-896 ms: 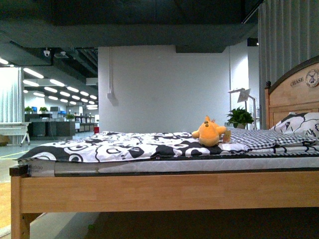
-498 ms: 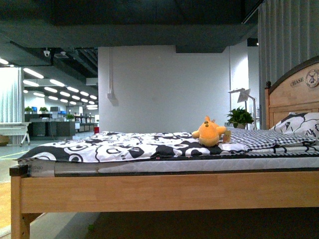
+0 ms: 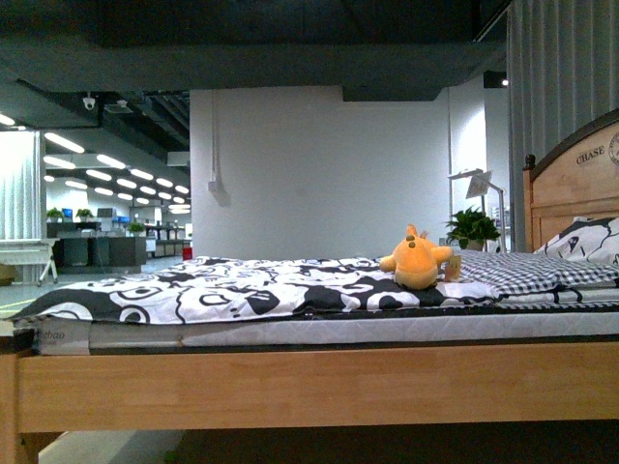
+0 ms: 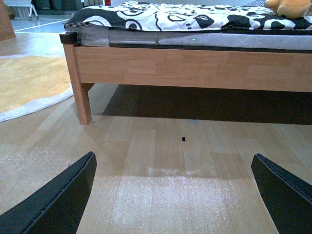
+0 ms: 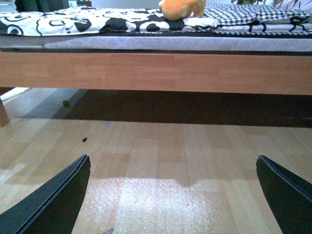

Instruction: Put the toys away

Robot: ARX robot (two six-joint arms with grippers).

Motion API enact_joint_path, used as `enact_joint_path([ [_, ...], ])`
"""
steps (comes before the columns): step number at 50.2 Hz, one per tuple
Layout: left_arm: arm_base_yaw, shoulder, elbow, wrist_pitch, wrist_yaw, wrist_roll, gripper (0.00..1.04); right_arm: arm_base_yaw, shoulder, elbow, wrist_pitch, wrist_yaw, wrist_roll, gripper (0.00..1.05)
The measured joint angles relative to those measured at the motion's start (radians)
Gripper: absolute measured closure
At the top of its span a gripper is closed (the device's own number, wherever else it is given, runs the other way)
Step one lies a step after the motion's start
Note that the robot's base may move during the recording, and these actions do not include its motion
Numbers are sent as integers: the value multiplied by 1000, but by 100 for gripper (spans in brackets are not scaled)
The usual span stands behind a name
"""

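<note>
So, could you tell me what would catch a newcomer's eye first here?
The orange plush toy stands out, sitting on the bed where the black-and-white quilt meets the checked sheet. The left gripper and right gripper are both open and empty above the wooden floor, in front of the bed frame.

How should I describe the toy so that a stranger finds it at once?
Look at the wooden bed with the black-and-white duvet. The plush toy sits on it, where that duvet meets the checked bedding. It is the only yellow-orange thing there, small and rounded.
</note>
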Motion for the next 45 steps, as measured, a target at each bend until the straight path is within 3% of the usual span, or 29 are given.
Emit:
enact_joint_path([
  [45,0,0,0,0,0,0,6,0,0,0,0,2,0,0],
])
